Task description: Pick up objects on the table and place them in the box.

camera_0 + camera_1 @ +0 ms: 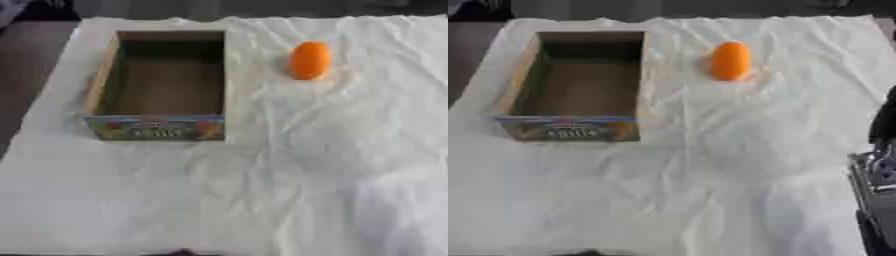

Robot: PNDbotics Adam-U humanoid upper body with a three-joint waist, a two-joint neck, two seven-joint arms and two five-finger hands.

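Observation:
An orange, egg-shaped object (309, 60) lies on the white cloth to the right of the box, toward the far side. The open cardboard box (98, 82) stands at the far left, its printed coloured panel facing me; nothing shows inside it. Only in the right eye view, a black and silver part of my right arm or hand (881, 172) rises along the right edge, well nearer than the orange object and apart from it. My left hand shows in no view.
A crumpled white cloth (262, 190) covers the table. Dark floor or table edge (26, 65) shows past the cloth on the left and at the far side.

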